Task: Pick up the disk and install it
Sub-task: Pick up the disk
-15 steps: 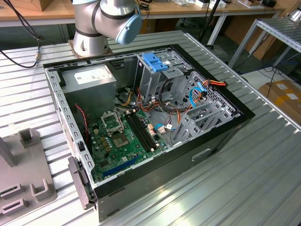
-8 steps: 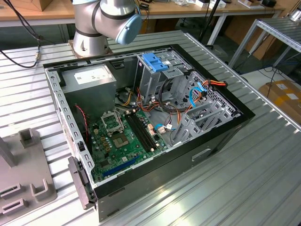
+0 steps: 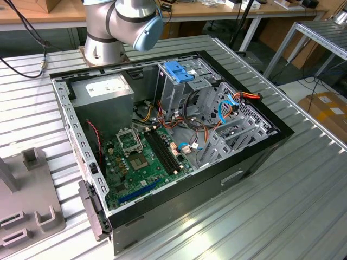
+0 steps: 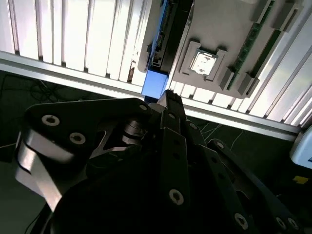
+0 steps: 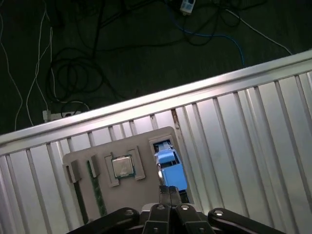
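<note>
Disk look: the disk point(image 5: 170, 168) shows as a bright blue plastic bracket with a small white patch at one end; in the second wrist view point(image 4: 154, 84) the blue frame runs along a dark, thin body seen edge-on.
Disk place: it stands in a slot at the edge of the grey fixture tray point(image 5: 146, 139), next to the pocket holding a square processor chip point(image 5: 123, 166), on the ribbed metal table point(image 5: 243, 126).
Gripper: the gripper point(image 5: 169, 190) hangs directly over the blue bracket.
Fingers: the two tips look pressed together with nothing between them, though from these angles I cannot be sure whether they touch the bracket.
First wrist view alone: dark floor beyond the table edge, strewn with loose cables point(image 5: 73, 73), and a green memory stick point(image 5: 96, 192) in the tray.
Second wrist view alone: the gripper's point(image 4: 166, 96) black linkage up close, and the tray point(image 4: 219, 24) seen from the opposite side.
Exterior view alone: the open computer case point(image 3: 217, 184) on the table, its blue-topped drive cage point(image 3: 179, 70), the arm's base point(image 3: 122, 21) behind it, and the tray point(image 3: 27, 211) at the exterior view's left.
</note>
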You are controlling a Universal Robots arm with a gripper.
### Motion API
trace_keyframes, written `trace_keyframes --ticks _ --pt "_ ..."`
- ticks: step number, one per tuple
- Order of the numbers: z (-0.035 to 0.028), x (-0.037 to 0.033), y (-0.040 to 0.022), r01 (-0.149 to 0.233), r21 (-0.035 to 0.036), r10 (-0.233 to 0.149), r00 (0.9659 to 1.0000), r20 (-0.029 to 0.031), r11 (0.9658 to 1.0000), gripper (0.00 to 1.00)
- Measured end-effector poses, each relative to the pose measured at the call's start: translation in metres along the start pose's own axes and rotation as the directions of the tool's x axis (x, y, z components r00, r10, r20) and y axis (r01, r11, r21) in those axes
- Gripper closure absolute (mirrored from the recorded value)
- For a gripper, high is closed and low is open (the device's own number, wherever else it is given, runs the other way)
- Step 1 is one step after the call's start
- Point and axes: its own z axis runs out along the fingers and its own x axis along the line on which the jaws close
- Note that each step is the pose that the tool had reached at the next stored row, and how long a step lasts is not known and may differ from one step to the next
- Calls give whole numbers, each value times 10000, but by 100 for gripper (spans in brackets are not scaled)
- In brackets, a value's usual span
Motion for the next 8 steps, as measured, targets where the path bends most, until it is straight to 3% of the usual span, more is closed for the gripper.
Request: trace_keyframes --ticks 1,5,7,8 --pt "0 0 0 238 4 -238 9997 -5 9997 89" --pt "2 -13 -36 333 7 -333 9994 -8 9994 89" --pt "52 -17 -38 1069 20 -1069 9943 -26 9943 89" --pt "59 -18 -39 1206 21 -1205 9927 -31 9927 89"
